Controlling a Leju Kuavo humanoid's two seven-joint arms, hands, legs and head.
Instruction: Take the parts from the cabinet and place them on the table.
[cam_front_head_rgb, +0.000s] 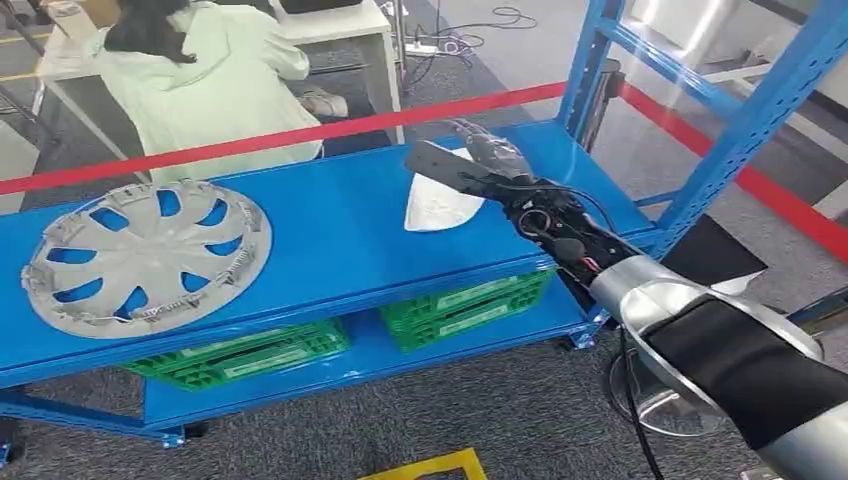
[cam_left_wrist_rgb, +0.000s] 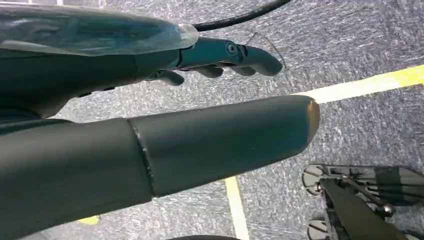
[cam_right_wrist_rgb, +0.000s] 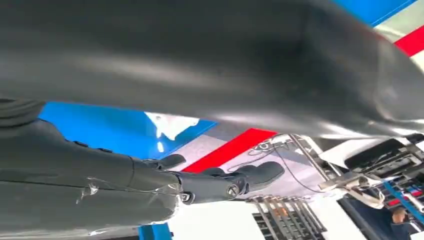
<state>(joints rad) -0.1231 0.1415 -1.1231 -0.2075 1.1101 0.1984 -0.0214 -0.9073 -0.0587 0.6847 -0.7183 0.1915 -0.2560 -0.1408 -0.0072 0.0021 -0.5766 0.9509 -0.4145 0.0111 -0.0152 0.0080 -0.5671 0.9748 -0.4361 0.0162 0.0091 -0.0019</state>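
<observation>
Right hand (cam_front_head_rgb: 470, 165) is reached out over the blue shelf (cam_front_head_rgb: 330, 230) of the cabinet, its fingers stretched forward with nothing seen between them. Just beside and partly under it, a white part (cam_front_head_rgb: 440, 205) is laid on the shelf surface; whether the fingers touch it cannot be told. In the right wrist view, the dark fingers (cam_right_wrist_rgb: 250, 177) are seen spread and held clear of the white part (cam_right_wrist_rgb: 172, 124). Well apart from this, at the other end of the same shelf, a grey wheel cover (cam_front_head_rgb: 147, 255) is laid flat. On the lower level, 2 green crates (cam_front_head_rgb: 465, 305) are stowed. Behind a red tape (cam_front_head_rgb: 300, 135), a person in a pale green top (cam_front_head_rgb: 210, 85) is seated at a white desk. Left hand (cam_left_wrist_rgb: 220, 57) is hung over grey floor marked with a yellow line (cam_left_wrist_rgb: 370, 85), its fingers apart and nothing held.
</observation>
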